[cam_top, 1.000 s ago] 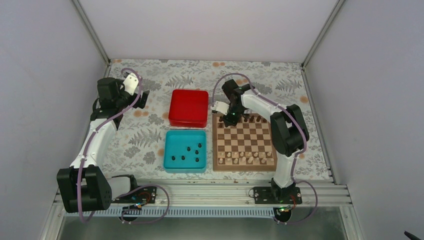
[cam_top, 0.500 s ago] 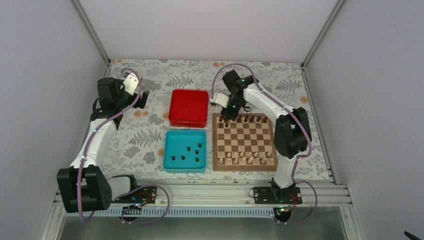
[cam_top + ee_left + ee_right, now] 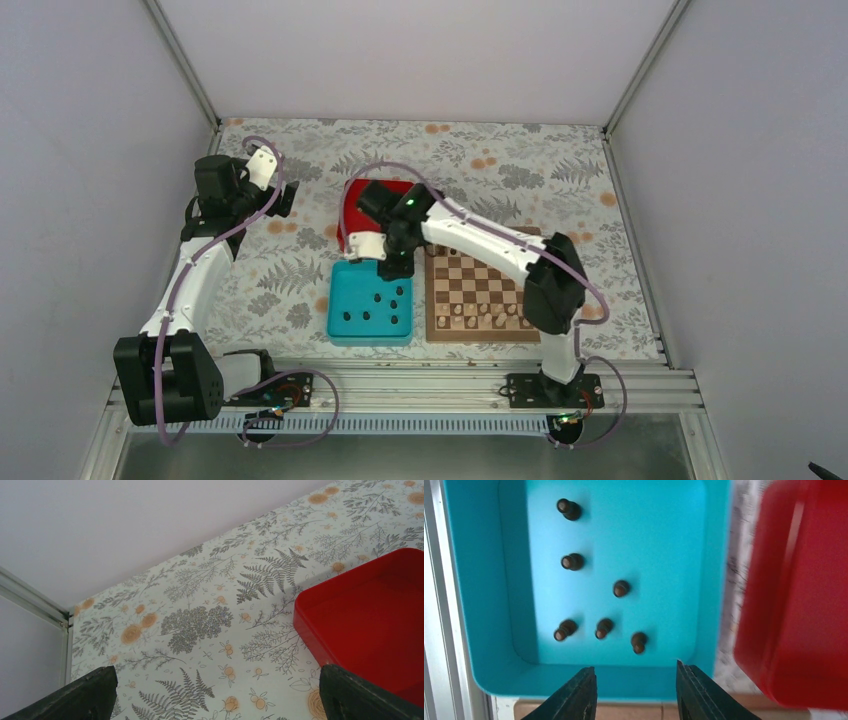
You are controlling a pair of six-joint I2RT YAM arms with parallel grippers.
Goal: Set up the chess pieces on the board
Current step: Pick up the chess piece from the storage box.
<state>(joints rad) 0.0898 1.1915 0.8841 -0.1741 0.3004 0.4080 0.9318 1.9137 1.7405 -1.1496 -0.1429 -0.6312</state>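
The board [image 3: 482, 290] lies right of centre, its far rows hidden behind my right arm. Several dark chess pieces [image 3: 394, 303] lie in the teal tray [image 3: 336, 300]. In the right wrist view they are scattered over the tray floor, one of them [image 3: 639, 641] nearest my fingers. My right gripper [image 3: 396, 266] [image 3: 634, 680] hovers over the tray's edge beside the board, open, with nothing between its fingers. My left gripper [image 3: 286, 200] [image 3: 215, 700] hangs open and empty over the flowered cloth at the far left.
A red box [image 3: 377, 215] [image 3: 370, 625] [image 3: 799, 605] stands just beyond the tray [image 3: 484, 630]. Pale cream pieces [image 3: 490, 315] fill the board's near rows. Grey walls close in the table on three sides.
My right arm has swung left from the board's far left corner to over the teal tray, and its jaws have opened. The left arm has not moved.
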